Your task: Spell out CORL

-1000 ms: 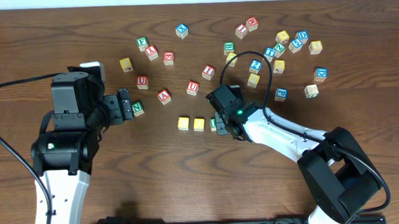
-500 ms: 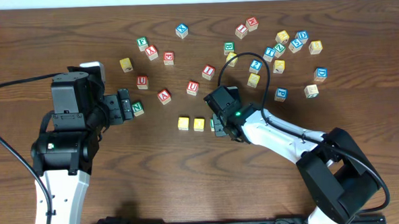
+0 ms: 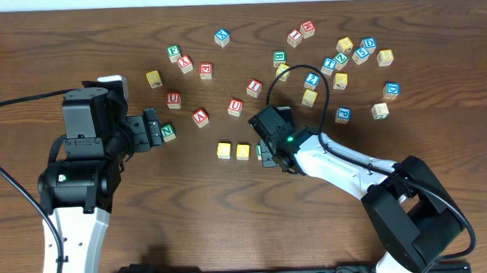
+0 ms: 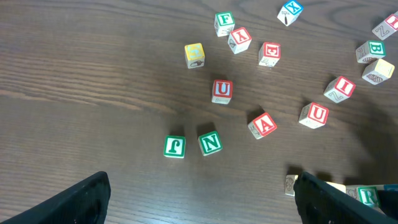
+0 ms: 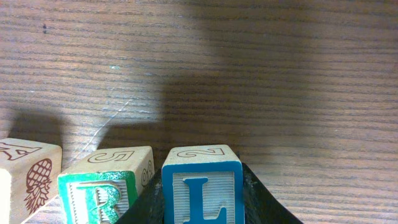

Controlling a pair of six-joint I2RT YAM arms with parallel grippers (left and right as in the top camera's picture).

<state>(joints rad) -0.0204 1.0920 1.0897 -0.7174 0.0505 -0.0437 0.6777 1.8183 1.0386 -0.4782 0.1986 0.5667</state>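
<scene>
Pinching the blue-L cube btwn its dark fingers, the right gripper has one finger pressed on each side face. We read the L upright and facing the wrist cam. Whether the cube rests on the table we can't tell. Just left of it, close or touching, stands the green-R cube, R also upright, then a pineapple-printed cube. From overhead the row's long axis runs left-right at mid-table: two yellow cubes, w/ the R and L ends hidden under the gripper. Well apart on the left, the left gripper is spread wide over wood, near the green N cube.
</scene>
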